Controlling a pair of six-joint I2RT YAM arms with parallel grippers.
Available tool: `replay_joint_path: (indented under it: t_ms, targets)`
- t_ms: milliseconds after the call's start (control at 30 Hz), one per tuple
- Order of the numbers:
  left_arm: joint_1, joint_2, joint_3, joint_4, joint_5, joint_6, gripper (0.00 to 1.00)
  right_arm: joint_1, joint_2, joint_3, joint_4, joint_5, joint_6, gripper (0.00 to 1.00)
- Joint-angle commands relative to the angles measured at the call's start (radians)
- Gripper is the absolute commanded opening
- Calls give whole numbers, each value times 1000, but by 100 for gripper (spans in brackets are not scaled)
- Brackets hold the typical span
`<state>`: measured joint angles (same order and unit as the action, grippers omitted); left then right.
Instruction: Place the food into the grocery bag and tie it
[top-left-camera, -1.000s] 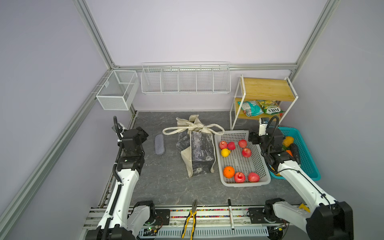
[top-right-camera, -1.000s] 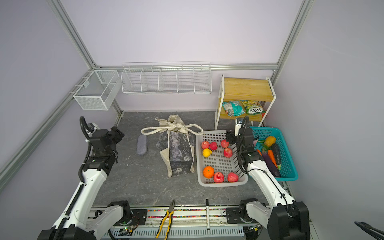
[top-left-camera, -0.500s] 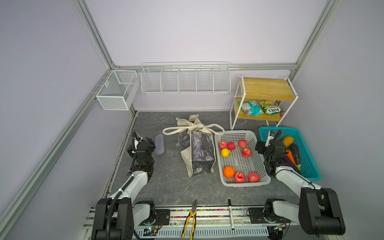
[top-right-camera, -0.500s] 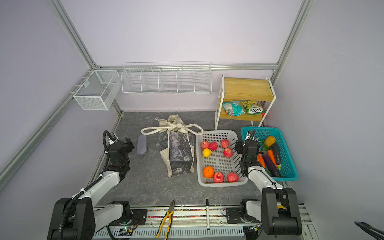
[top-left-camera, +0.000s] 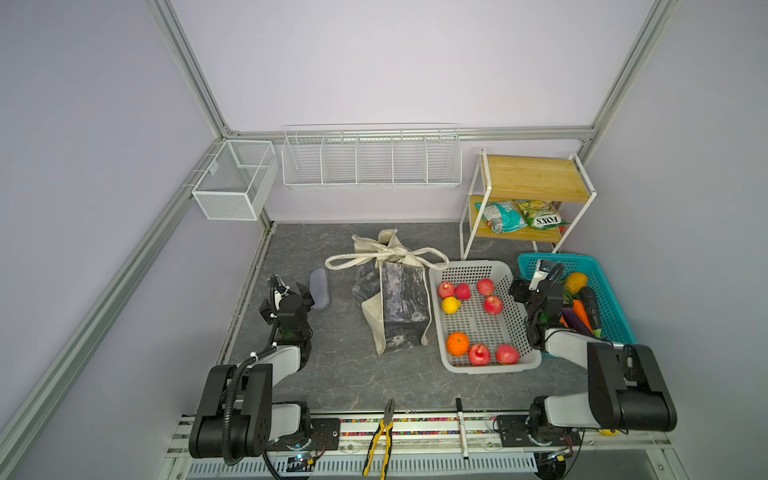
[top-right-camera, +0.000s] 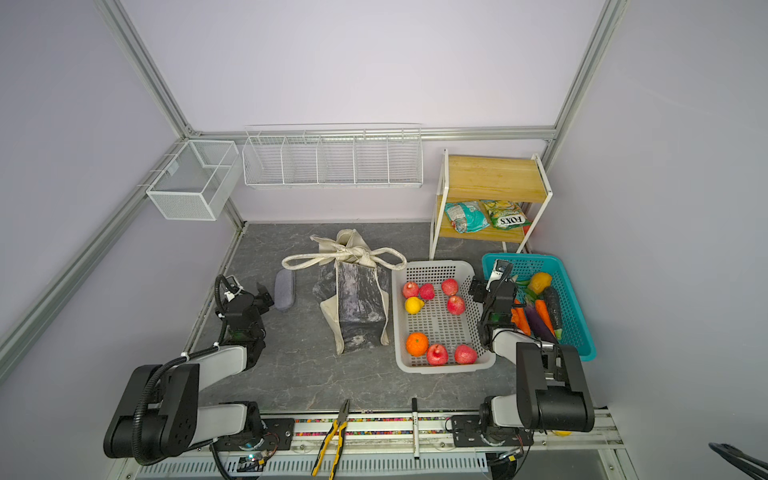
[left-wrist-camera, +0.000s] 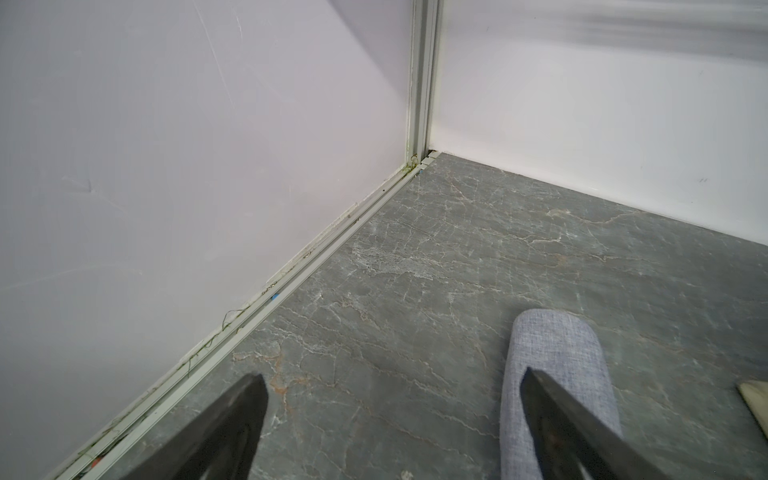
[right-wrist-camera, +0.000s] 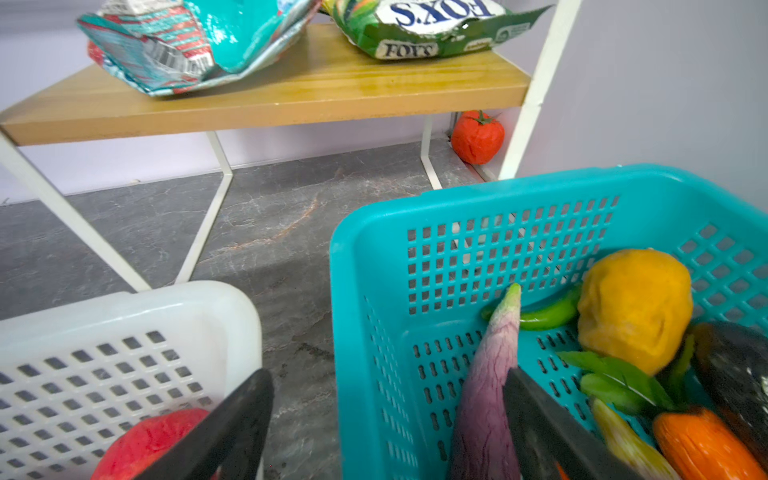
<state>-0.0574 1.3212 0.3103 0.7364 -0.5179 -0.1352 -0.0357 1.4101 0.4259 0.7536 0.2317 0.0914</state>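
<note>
Lettering I can read: "FOX'S", blue on white, on the green snack packet (right-wrist-camera: 419, 29). It lies on the lower board of the shelf rack (top-left-camera: 536, 178) at the upper right of a top view, beside a teal packet (top-left-camera: 500, 216) whose print I cannot make out. A red tomato (right-wrist-camera: 478, 136) sits on the counter (top-left-camera: 332, 374) under the rack, in the corner by the wall.

My left claw (left-wrist-camera: 392, 376) is spread wide with nothing between its tips. It is low at the left of the frame, near the wall rail (left-wrist-camera: 316, 257), with one tip just in front of the grey pouch (left-wrist-camera: 552, 361). My right claw (right-wrist-camera: 386, 374) is also apart and empty, straddling the gap between the two baskets.

Bare counter lies between the left arm and the grocery bag (top-left-camera: 401, 303), and across the lower strip in front of it, down to the pliers (top-left-camera: 382, 432) and marker (top-left-camera: 460, 419) on the front rail.

The bag sits at centre frame, just left of the white basket (top-left-camera: 490, 368), and its cream straps look knotted in a bow. The white basket holds six red fruits (top-left-camera: 493, 304), a lemon (top-left-camera: 451, 304) and an orange (top-left-camera: 457, 344). The teal basket (right-wrist-camera: 374, 257) holds a yellow pepper (right-wrist-camera: 631, 307), a purple aubergine (right-wrist-camera: 490, 374), a carrot (right-wrist-camera: 702, 449) and some green pieces.
</note>
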Motion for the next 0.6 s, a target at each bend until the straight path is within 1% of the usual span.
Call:
replay_joint_path:
  t_ms: [0, 100, 167, 300, 333, 367, 400, 433, 500, 567]
  targets:
    - [-1, 51, 22, 82, 16, -25, 97, 3, 32, -34, 22, -70, -56, 89]
    - [-2, 144, 33, 190, 53, 21, 97, 10, 71, -48, 80, -93, -71, 88]
    - [-1, 135, 64, 98, 97, 28, 97, 12, 109, -58, 141, -90, -75, 88]
    - [0, 161, 68, 98, 109, 15, 97, 17, 113, -64, 146, -89, -79, 88]
    - [1, 190, 58, 155, 112, 22, 100, 19, 115, -64, 150, -89, -79, 88]
    - [1, 222, 48, 227, 131, 47, 100, 19, 114, -63, 146, -87, -81, 88]
    - [-6, 235, 47, 244, 129, 65, 100, 20, 115, -62, 145, -86, -81, 88]
    - [-6, 209, 67, 159, 136, 52, 100, 21, 115, -62, 144, -84, -81, 88]
    - [-4, 187, 91, 83, 125, 31, 100, 22, 116, -61, 142, -82, -82, 88]
    - [-5, 197, 85, 114, 126, 36, 99, 33, 118, -54, 133, -69, -93, 88]
